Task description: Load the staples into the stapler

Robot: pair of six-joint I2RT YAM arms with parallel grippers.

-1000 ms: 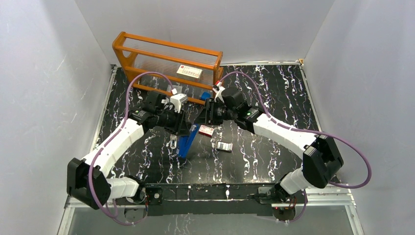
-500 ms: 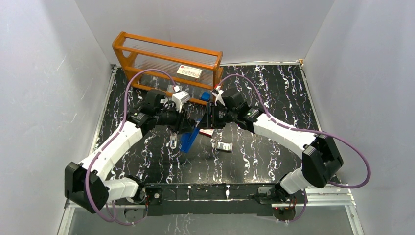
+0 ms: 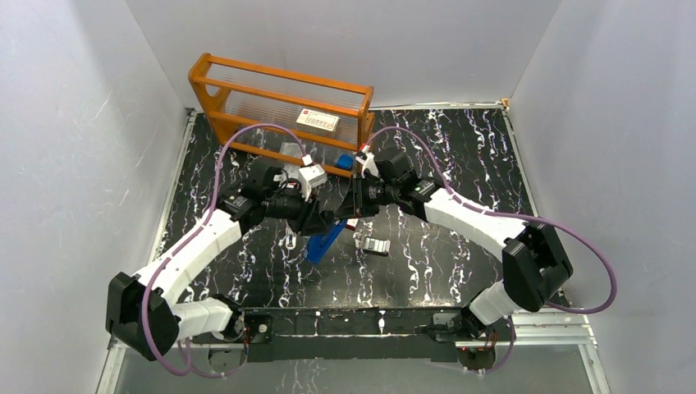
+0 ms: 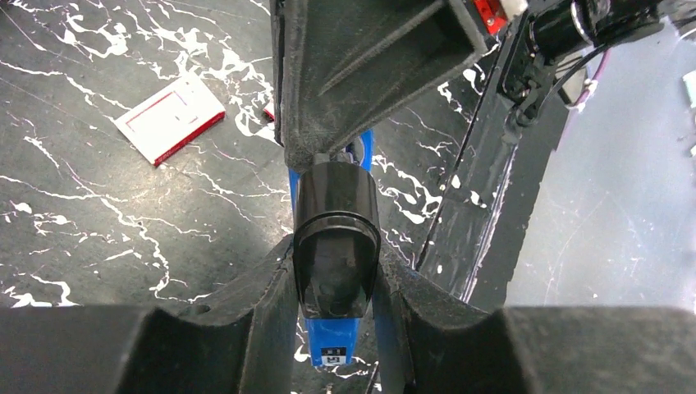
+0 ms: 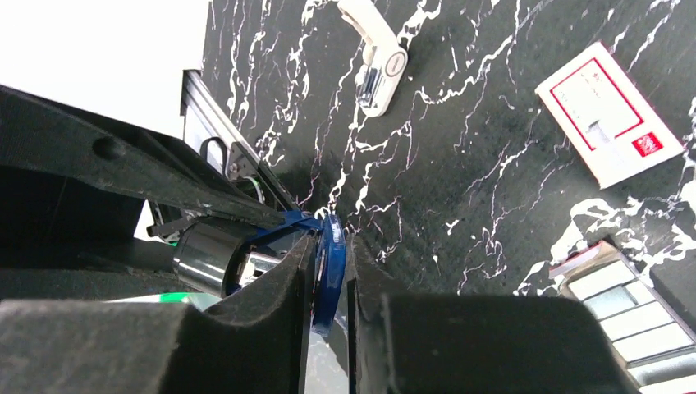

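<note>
The blue and black stapler [image 3: 327, 239] is held off the table at the centre by both grippers. My left gripper [image 3: 320, 222] is shut on its black body [image 4: 336, 254], with the blue base showing below. My right gripper [image 3: 350, 210] is shut on a thin blue part of the stapler [image 5: 331, 275]. The staples [image 3: 376, 245] lie as silvery strips in a small pale tray on the table, just right of the stapler. They also show at the lower right of the right wrist view [image 5: 632, 322]. The red-and-white box [image 4: 170, 117] lies flat nearby.
An orange rack [image 3: 215, 89] with a white label card [image 3: 318, 121] stands at the back left. A small white tool [image 5: 379, 64] lies on the black marbled table [image 3: 460, 156] left of the stapler. White walls enclose the table on three sides.
My left arm has reached a little further right and my right gripper has closed. The stapler has swung down to a flatter tilt, nearer the table.
</note>
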